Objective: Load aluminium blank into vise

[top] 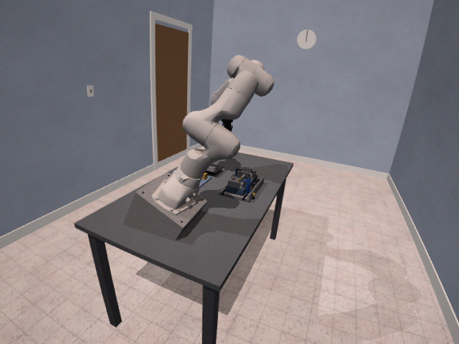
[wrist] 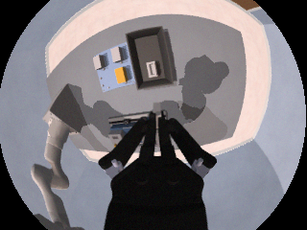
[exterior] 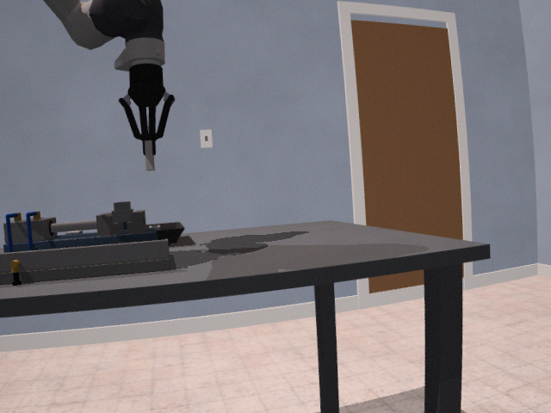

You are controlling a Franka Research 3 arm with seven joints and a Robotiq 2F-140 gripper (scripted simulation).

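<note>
My gripper [exterior: 150,161] hangs high above the table, over the vise [exterior: 89,234], and its fingers are shut with nothing between them. In the wrist view the shut gripper [wrist: 157,117] points down at the table far below. The light blue infeed plate [wrist: 114,68] carries two grey aluminium blanks [wrist: 102,61] [wrist: 118,56] and an orange brass blank [wrist: 119,76]. The dark outfeed tray [wrist: 150,59] beside the plate holds one light finished part [wrist: 152,69]. The vise [wrist: 130,122] is partly hidden behind my fingers, so I cannot see its opening. In the top view the vise [top: 242,183] stands right of the arm.
The arm's base sits on a grey wedge mount [top: 166,214] on the dark table. A long grey rail [exterior: 84,260] with a small yellow-topped post [exterior: 15,268] runs along the vise's near side. Blue hoses [exterior: 20,229] rise at the vise's left end.
</note>
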